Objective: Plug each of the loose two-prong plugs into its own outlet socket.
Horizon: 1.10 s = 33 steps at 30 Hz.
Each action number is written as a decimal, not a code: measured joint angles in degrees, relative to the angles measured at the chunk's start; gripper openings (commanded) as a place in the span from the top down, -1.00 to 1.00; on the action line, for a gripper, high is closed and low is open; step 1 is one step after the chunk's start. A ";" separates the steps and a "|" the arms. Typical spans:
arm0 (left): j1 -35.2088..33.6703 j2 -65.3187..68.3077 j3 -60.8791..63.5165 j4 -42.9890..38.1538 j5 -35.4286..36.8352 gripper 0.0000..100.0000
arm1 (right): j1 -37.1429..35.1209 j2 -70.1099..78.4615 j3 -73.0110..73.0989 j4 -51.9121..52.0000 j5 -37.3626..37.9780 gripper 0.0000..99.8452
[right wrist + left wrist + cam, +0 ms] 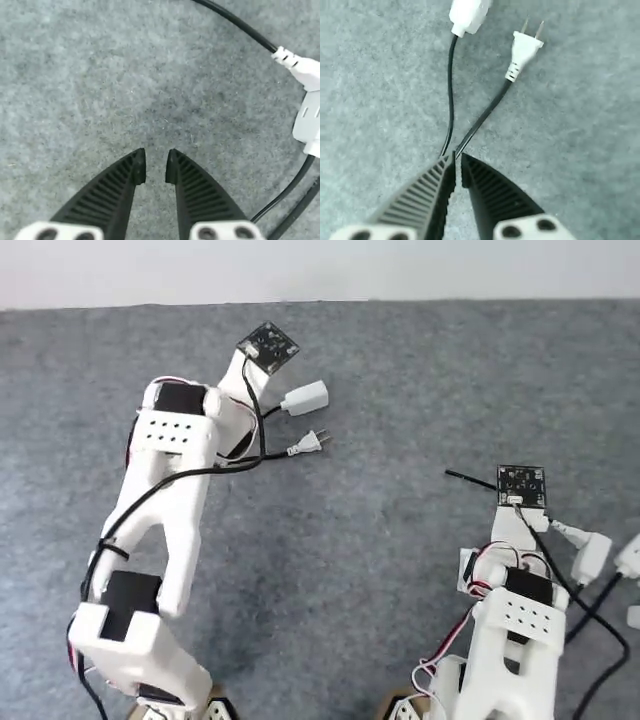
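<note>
We judge the task unfinished: the plug (526, 47) lies loose on the bench (580, 150) just beside the socket (470, 14), the left claw (455, 160) nearly together over the socket's cord (451, 90), the right claw (155, 170) slightly apart.

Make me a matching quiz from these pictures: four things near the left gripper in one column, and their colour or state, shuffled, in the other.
Things:
1. plug
2. socket
3. cords
4. mat

Descriptions:
A. grey
B. white, two bare prongs
C. black
D. white block, no prongs

Pairs: 1-B, 2-D, 3-C, 4-A
</note>
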 measured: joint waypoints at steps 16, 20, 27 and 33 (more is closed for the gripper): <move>-0.44 22.77 -1.85 -23.03 -8.26 0.56 | 0.00 0.00 0.00 0.00 0.26 0.83; -0.26 28.22 -9.14 -23.03 -8.26 0.58 | 0.00 0.00 0.00 0.00 1.76 0.83; -0.26 36.31 -22.68 -20.04 -8.44 0.69 | 0.00 0.00 0.97 0.00 2.29 0.83; 0.00 38.33 -29.54 -13.01 -8.62 0.70 | 0.00 0.00 0.97 0.00 2.29 0.83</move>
